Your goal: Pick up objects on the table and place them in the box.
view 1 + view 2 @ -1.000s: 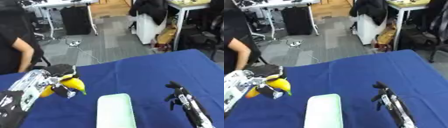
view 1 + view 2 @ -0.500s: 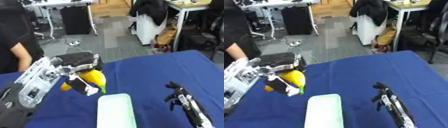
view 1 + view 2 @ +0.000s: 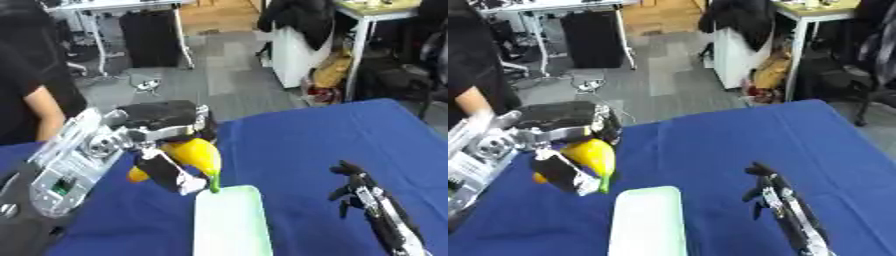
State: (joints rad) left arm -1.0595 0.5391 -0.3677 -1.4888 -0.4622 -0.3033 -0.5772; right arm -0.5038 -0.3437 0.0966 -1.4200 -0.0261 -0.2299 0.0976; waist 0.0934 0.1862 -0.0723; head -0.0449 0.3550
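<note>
My left hand (image 3: pixel 162 135) is raised above the blue table (image 3: pixel 297 145), its fingers curled round a yellow banana (image 3: pixel 199 156) with a green tip. The banana hangs just above the far end of a pale green box (image 3: pixel 229 220) that lies at the bottom centre. My right hand (image 3: pixel 357 192) hovers low over the right of the table, fingers relaxed and pointing up, holding nothing.
A person in black stands at the left edge beyond the table. Past the table's far edge are grey floor, desks, a black cabinet and chairs. The blue cloth shows bare to the right of the box.
My left hand has carried the banana up and to the right, from the left side of the table to just over the box's far end. The right hand has stayed put.
</note>
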